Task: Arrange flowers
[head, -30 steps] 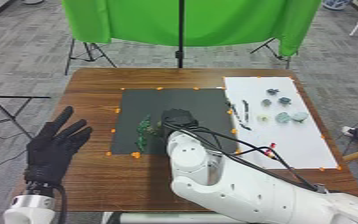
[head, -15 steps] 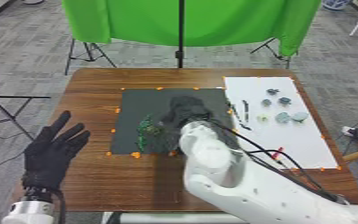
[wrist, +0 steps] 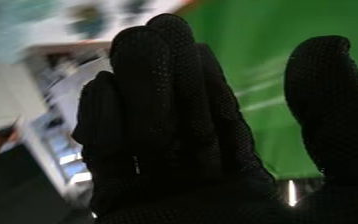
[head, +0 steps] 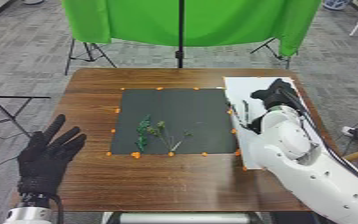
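Note:
Over the upper part of the white sheet (head: 238, 85) is my right hand (head: 278, 95); its arm hides much of that sheet. In the right wrist view the right hand (wrist: 171, 110) has straight fingers, the thumb apart, and holds nothing. My left hand (head: 47, 160) is held up at the table's left side, fingers straight and spread. On the dark sheet (head: 171, 100) lie a leafy green stem (head: 143, 132) and, right of it, a branching stem with small buds (head: 161, 131). Dark thin stems (head: 245, 110) lie on the white sheet's left part.
Orange tape pieces (head: 135, 155) mark the sheets' edges on the brown table (head: 167, 185). A green cloth (head: 131, 22) hangs on a stand behind the table. A black tripod (head: 7, 115) stands to the left.
My right hand has moved from above the dark sheet to the right, over the white sheet, uncovering the budded stem. The left hand has shifted slightly.

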You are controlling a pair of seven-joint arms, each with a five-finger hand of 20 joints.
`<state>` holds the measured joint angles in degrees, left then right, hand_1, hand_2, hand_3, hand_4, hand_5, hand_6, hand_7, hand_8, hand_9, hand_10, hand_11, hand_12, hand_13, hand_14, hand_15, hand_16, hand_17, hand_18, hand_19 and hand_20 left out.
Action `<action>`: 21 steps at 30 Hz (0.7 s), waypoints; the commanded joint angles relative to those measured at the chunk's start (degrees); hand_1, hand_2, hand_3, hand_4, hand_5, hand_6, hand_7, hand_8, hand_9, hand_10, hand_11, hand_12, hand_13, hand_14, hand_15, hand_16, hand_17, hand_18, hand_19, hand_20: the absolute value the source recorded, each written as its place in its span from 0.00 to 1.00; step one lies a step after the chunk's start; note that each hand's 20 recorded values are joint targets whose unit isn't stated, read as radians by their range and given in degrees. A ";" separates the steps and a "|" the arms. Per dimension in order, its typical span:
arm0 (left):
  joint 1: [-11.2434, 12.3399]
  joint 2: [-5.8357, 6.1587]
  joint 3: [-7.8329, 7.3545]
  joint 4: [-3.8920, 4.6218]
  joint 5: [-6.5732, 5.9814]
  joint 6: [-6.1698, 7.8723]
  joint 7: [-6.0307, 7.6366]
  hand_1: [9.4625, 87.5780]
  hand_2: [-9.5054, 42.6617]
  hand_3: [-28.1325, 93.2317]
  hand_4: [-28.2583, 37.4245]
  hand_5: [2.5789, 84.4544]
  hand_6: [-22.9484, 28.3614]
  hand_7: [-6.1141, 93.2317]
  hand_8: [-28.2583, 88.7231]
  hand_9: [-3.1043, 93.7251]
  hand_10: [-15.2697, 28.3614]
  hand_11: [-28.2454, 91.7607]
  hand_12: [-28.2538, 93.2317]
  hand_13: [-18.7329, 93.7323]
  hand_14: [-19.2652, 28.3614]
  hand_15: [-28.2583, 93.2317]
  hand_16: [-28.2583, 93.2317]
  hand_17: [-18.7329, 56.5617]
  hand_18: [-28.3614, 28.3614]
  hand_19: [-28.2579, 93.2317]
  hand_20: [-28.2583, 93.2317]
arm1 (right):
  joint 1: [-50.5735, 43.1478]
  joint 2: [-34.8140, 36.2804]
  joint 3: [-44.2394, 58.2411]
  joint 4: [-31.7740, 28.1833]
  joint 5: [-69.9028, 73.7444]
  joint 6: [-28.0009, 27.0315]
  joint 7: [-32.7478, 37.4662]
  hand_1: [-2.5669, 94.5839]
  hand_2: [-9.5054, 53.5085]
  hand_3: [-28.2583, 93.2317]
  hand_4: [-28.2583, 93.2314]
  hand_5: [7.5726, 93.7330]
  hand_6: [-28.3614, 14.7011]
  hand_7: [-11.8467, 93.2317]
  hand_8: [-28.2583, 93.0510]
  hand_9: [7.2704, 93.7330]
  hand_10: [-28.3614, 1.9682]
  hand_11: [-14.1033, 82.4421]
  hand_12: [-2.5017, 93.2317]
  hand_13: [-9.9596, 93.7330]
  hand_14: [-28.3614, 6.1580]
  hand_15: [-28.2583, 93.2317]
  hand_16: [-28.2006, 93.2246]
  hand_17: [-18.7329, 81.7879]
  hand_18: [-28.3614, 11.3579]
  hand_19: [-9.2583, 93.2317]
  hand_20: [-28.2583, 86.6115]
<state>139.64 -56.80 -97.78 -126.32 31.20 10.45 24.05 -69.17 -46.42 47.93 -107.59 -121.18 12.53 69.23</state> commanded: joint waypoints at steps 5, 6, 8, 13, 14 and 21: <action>0.61 -0.49 0.21 -0.02 0.41 0.49 -1.29 0.06 0.31 0.85 0.00 0.35 0.54 0.18 0.15 0.35 0.79 0.41 0.33 0.36 1.00 0.61 0.18 0.10 1.00 0.65 0.26 | 1.68 -1.56 -5.51 4.58 -2.60 -3.89 0.44 0.37 0.03 0.83 0.03 0.62 0.50 0.22 0.15 0.77 0.35 0.49 0.20 0.78 0.39 0.78 0.34 0.60 0.10 1.00 0.41; 0.68 -0.26 0.30 -0.02 0.12 0.56 -1.04 0.06 0.31 0.85 0.00 0.35 0.54 0.18 0.15 0.35 0.79 0.41 0.33 0.36 1.00 0.61 0.18 0.10 1.00 0.65 0.26 | 2.15 -1.88 -6.33 4.98 -3.97 -4.26 0.36 0.37 0.03 0.83 0.03 0.62 0.50 0.22 0.15 0.77 0.35 0.49 0.20 0.78 0.39 0.78 0.34 0.60 0.10 1.00 0.41; 0.57 -0.55 0.30 -0.05 0.31 0.58 -1.36 0.06 0.31 0.85 0.00 0.35 0.54 0.18 0.16 0.35 0.79 0.41 0.33 0.36 1.00 0.61 0.18 0.10 1.00 0.65 0.26 | 2.63 -2.48 -7.23 5.21 -5.96 -4.98 0.69 0.37 0.03 0.83 0.03 0.61 0.51 0.22 0.15 0.77 0.36 0.49 0.20 0.78 0.40 0.78 0.34 0.60 0.10 1.00 0.41; 0.72 -0.62 0.06 -0.10 0.38 0.59 -1.56 0.07 0.31 0.85 0.00 0.34 0.54 0.18 0.16 0.35 0.79 0.41 0.33 0.36 1.00 0.61 0.18 0.10 1.00 0.65 0.26 | 3.52 -3.54 -9.02 5.46 -8.46 -5.80 1.08 0.37 0.03 0.83 0.03 0.61 0.52 0.22 0.14 0.78 0.36 0.50 0.20 0.79 0.41 0.79 0.34 0.61 0.08 1.00 0.44; 0.59 -0.98 -0.02 -0.10 0.63 0.45 -1.95 0.07 0.31 0.85 0.00 0.35 0.54 0.18 0.16 0.35 0.79 0.41 0.33 0.36 1.00 0.61 0.18 0.10 1.00 0.65 0.26 | 3.59 -3.95 -9.05 5.61 -8.01 -6.10 1.16 0.37 0.03 0.83 0.03 0.61 0.52 0.22 0.14 0.78 0.36 0.50 0.20 0.79 0.41 0.80 0.34 0.61 0.08 1.00 0.44; -0.19 -2.45 -0.40 -0.09 1.75 -0.29 -3.71 0.07 0.31 0.85 0.00 0.35 0.54 0.18 0.15 0.35 0.79 0.41 0.33 0.36 1.00 0.61 0.18 0.10 1.00 0.65 0.26 | 5.74 -7.79 -10.34 8.37 -2.28 -14.26 2.65 0.37 0.01 0.82 0.03 0.58 0.53 0.21 0.15 0.79 0.36 0.53 0.21 0.80 0.43 0.82 0.36 0.63 0.07 1.00 0.51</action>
<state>139.53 -57.37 -97.82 -126.38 31.67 10.54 22.38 -65.63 -50.25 38.74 -101.50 -128.73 5.59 70.10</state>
